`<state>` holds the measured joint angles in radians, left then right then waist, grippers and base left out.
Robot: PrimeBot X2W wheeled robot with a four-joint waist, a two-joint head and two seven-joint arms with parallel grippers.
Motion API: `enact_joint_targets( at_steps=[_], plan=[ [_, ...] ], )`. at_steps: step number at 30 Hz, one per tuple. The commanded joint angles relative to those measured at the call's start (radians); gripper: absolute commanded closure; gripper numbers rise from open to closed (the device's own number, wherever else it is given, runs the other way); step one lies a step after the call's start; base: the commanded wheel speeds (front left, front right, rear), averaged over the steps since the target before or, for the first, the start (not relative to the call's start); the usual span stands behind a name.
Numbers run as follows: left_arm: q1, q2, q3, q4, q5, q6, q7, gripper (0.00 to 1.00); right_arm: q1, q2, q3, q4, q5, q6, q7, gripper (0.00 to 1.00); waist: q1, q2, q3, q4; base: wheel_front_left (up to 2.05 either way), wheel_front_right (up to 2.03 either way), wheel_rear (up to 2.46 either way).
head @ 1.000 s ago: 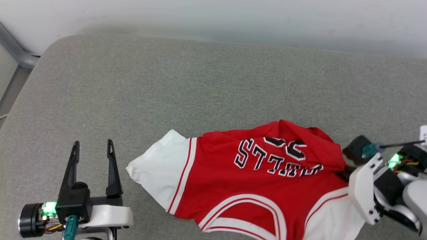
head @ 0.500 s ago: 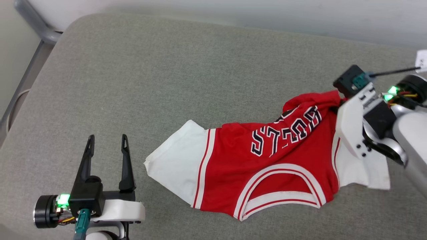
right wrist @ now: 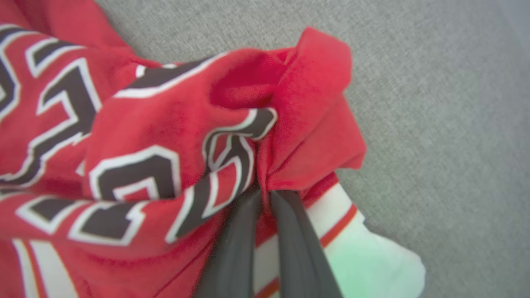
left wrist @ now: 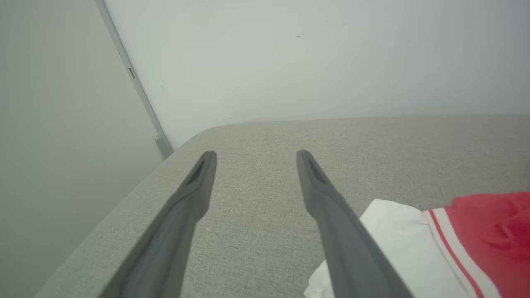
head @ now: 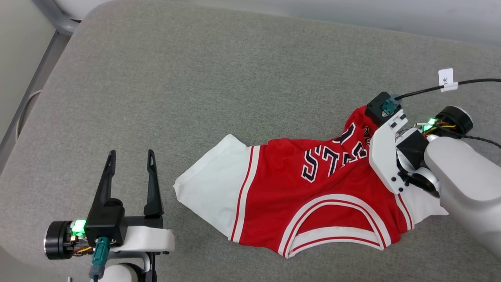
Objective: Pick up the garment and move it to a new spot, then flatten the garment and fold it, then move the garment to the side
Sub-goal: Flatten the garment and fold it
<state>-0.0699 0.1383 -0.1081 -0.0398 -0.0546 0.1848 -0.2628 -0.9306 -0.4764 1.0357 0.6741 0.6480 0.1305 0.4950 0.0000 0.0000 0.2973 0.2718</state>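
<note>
Grey fabric cushion (head: 195, 78), pale wall (left wrist: 290, 62), grey metal bar (left wrist: 138, 91)

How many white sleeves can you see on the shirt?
2. One sleeve lies flat near the left gripper; the other sleeve is partly hidden under the right arm.

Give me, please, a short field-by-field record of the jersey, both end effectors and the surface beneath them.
surface: grey padded cushion
garment: red jersey, lettering side up, rumpled, not flattened
right end effector: shut on a bunched fold of the jersey beside the lettering
left end effector: open, empty, apart from the white sleeve
stage: jersey gripped, not yet folded
</note>
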Motion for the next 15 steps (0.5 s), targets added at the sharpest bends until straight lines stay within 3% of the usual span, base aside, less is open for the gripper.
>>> enact_joint_targets(
  at_steps=[1, 2, 3, 9, 15],
  plan=[
    [-0.011, -0.002, 0.007, 0.002, 0.006, -0.002, -0.003, 0.00, 0.028, 0.010, 0.024, 0.021, 0.011, 0.000, -0.009, 0.91, 0.0000, 0.0000, -0.005, -0.006, 0.00, 0.00, 0.00],
    [-0.008, -0.003, 0.009, 0.004, 0.009, -0.003, -0.003, 0.00, 0.021, 0.008, 0.025, 0.025, 0.019, 0.000, -0.039, 0.23, 0.0000, 0.0000, -0.009, -0.011, 0.00, 0.00, 0.00],
    [-0.004, -0.003, 0.012, 0.006, 0.009, -0.005, -0.003, 0.00, 0.015, 0.003, 0.022, 0.028, 0.028, 0.000, -0.074, 0.00, 0.0000, 0.0000, -0.016, -0.017, 0.00, 0.00, 0.00],
    [0.026, 0.005, 0.034, 0.005, 0.017, -0.005, -0.003, 0.00, 0.020, -0.056, -0.042, -0.020, 0.058, 0.000, -0.309, 0.00, 0.0000, 0.0000, -0.064, -0.056, 0.00, 0.00, 0.00],
    [0.053, 0.010, 0.047, -0.008, 0.025, -0.005, -0.003, 0.00, 0.064, -0.176, -0.145, -0.130, 0.072, 0.000, -0.400, 0.00, 0.0000, 0.0000, -0.095, -0.095, 0.00, 0.00, 0.00]
  ],
)
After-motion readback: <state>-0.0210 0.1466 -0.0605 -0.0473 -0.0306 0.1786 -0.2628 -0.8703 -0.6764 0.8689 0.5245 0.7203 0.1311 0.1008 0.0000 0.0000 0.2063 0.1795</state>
